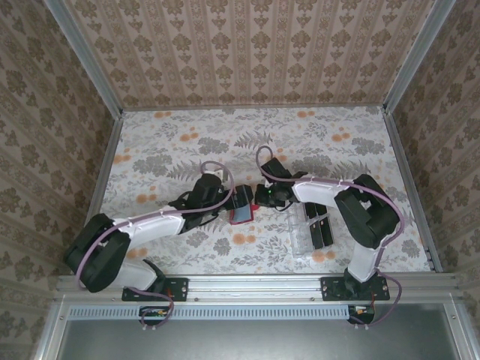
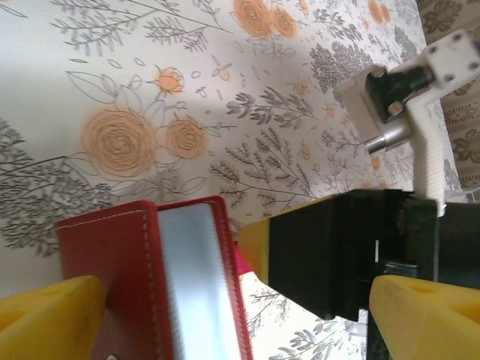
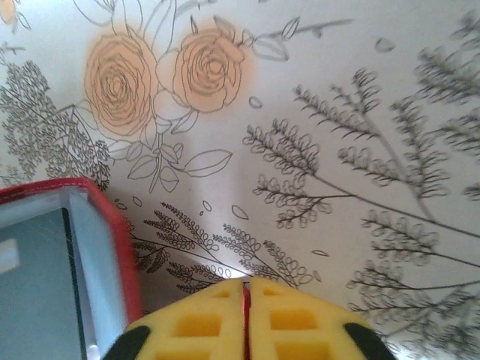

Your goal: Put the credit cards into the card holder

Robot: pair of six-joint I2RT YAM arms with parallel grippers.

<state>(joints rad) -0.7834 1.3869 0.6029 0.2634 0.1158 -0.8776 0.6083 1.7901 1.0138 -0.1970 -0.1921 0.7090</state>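
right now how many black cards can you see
4, all in the clear tray by the right arm: two side by side, and two more behind them. More may be hidden in the red card holder.

Red leathery card holder [image 1: 242, 210] sits open near frame centre, pale clear pocket showing; black credit cards [image 1: 316, 225] lie side by side, lower right of centre.

The card holder [image 2: 112, 255] is red, the table [image 2: 225, 112] white with orange roses.
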